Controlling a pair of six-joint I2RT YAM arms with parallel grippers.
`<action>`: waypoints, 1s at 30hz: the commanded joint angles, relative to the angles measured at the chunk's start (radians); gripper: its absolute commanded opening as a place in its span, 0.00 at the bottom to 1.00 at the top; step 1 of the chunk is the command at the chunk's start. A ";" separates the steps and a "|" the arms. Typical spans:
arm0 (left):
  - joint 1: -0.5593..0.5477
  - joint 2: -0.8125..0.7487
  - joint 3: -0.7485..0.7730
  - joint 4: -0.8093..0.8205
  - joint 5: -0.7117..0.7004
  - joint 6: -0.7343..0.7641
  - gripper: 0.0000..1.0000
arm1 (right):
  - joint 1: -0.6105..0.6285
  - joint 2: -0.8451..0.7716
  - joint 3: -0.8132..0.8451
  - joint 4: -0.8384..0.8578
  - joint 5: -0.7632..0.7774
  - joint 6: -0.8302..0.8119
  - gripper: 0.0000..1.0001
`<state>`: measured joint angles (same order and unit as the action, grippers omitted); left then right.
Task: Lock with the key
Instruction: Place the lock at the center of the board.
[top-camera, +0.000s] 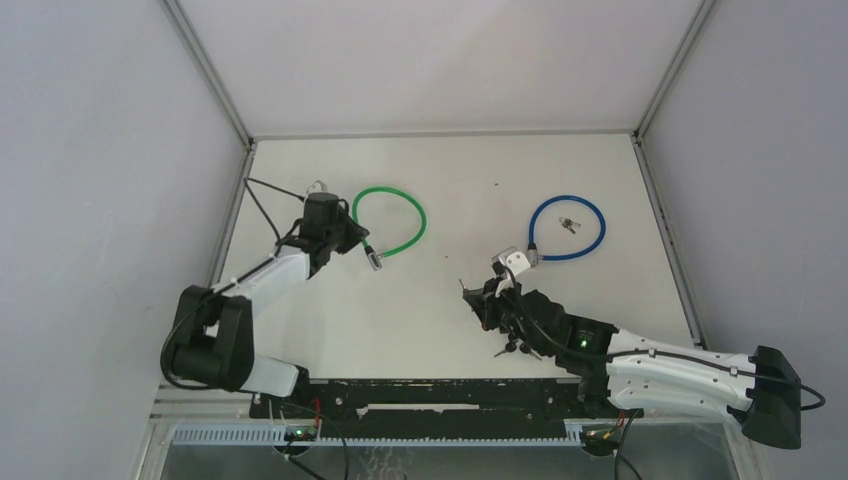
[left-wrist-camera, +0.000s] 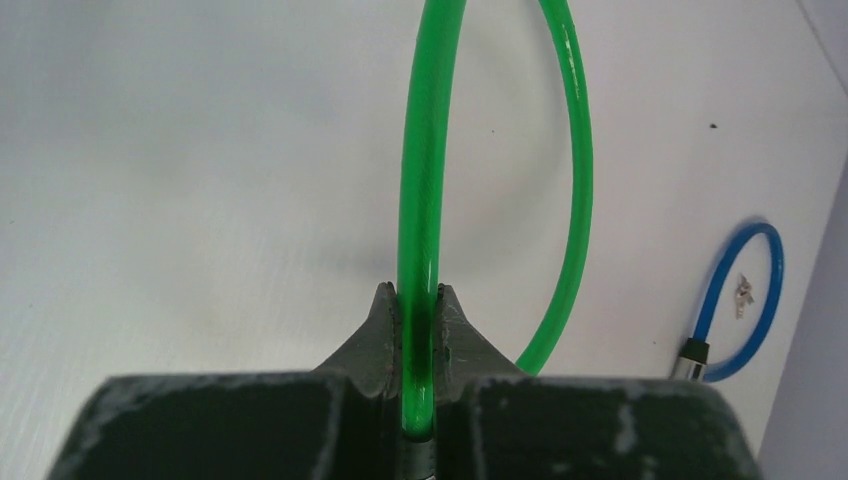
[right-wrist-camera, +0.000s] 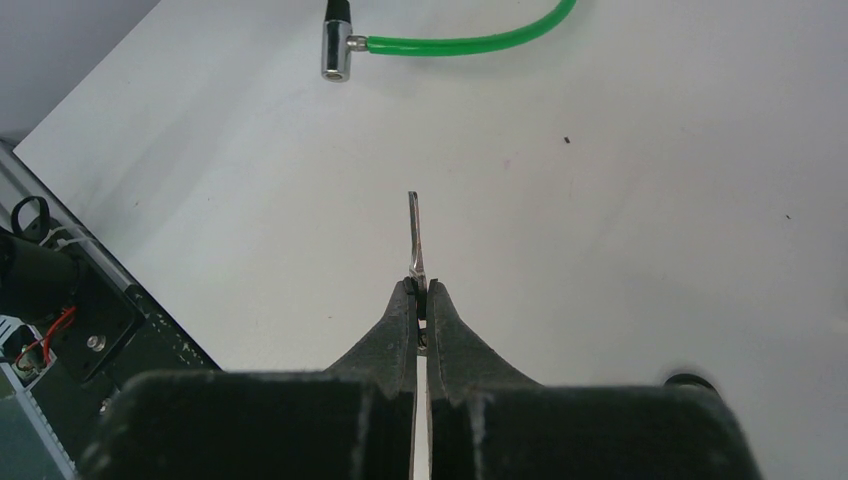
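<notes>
So the left gripper (left-wrist-camera: 418, 296) is squeezing the green cable lock (left-wrist-camera: 427, 150). Its two fingers are clamping right on the cable, with the green line running down between the pads and the rest of the loop arcing away ahead of the fingertips and curving back on their right side.

The right gripper (right-wrist-camera: 420, 290) is pinching the key (right-wrist-camera: 415, 235). The fingers are pressing together on the key's base and the thin blade is poking straight out past the tips, hanging well above the white table (right-wrist-camera: 650, 220).

The green cable's metal lock head (right-wrist-camera: 337, 50) is held up off the table well ahead of the right fingers and a bit off to their left, apart from the key tip. Can't tell from here which way the keyhole is facing.

Over on the far right of the left fingers, a blue cable lock (left-wrist-camera: 765, 290) is sitting on the table by itself, with a small metal piece (left-wrist-camera: 743, 290) lying inside its loop. It's a small set of keys.
</notes>
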<state>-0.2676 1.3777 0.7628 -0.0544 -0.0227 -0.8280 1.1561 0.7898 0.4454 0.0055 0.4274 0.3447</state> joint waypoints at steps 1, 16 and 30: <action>0.003 0.088 0.112 0.039 -0.016 0.030 0.00 | -0.011 -0.005 0.019 0.028 -0.001 0.017 0.00; 0.004 0.340 0.306 -0.222 -0.071 0.062 0.35 | -0.060 0.055 0.062 0.034 -0.065 0.047 0.00; -0.007 0.135 0.301 -0.288 -0.144 0.098 0.67 | -0.250 0.301 0.231 0.110 -0.360 0.137 0.00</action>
<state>-0.2680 1.6814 1.0271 -0.3225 -0.1165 -0.7654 0.9733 0.9874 0.5610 0.0231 0.2241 0.4183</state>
